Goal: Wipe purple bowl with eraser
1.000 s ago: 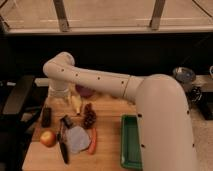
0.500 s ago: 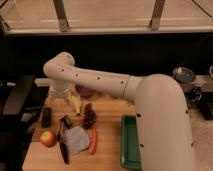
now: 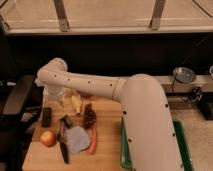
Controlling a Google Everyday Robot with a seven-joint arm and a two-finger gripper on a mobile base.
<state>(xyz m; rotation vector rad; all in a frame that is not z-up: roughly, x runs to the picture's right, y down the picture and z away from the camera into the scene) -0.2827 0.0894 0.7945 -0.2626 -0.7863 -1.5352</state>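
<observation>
Change: arm moved left and lower | tool (image 3: 54, 94) parked just behind eraser (image 3: 46, 116), grip can't tell | pickup pending, purple bowl (image 3: 87, 94) unwiped

A light wooden table (image 3: 106, 152) fills the lower left of the frame. Behind it a dark wall panel (image 3: 125, 55) spans the middle, under a pale, brightly lit band crossed by metal struts (image 3: 62, 17) along the top. A black chair (image 3: 17, 100) stands at far left, and grey floor (image 3: 197, 125) shows at right. The gripper (image 3: 54, 96) hangs over the table's upper-left corner.
</observation>
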